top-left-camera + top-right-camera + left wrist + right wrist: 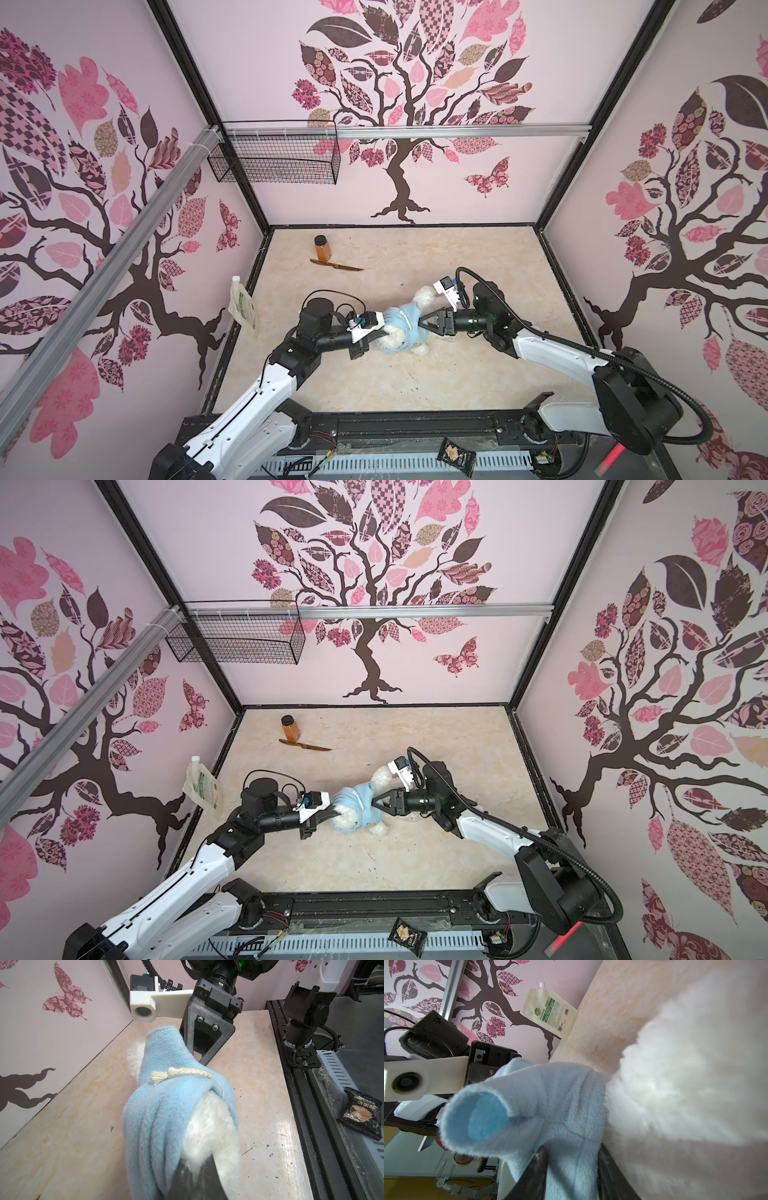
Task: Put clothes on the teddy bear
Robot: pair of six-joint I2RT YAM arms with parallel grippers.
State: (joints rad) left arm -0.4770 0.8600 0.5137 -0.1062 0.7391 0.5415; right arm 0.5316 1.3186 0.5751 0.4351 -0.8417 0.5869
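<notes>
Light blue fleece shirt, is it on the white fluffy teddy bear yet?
Partly on: the light blue fleece shirt wraps the middle of the white fluffy teddy bear, but one sleeve gapes empty.

Beige tabletop (pixel 457 374), teddy bear (pixel 392 340) (w/ blue shirt (pixel 401 318)), jar (pixel 322 246), knife (pixel 336 266)

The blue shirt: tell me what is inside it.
The teddy bear fills the blue shirt; white fur sticks out at both ends. One sleeve looks empty. The bear's covered middle and arms cannot be seen.
</notes>
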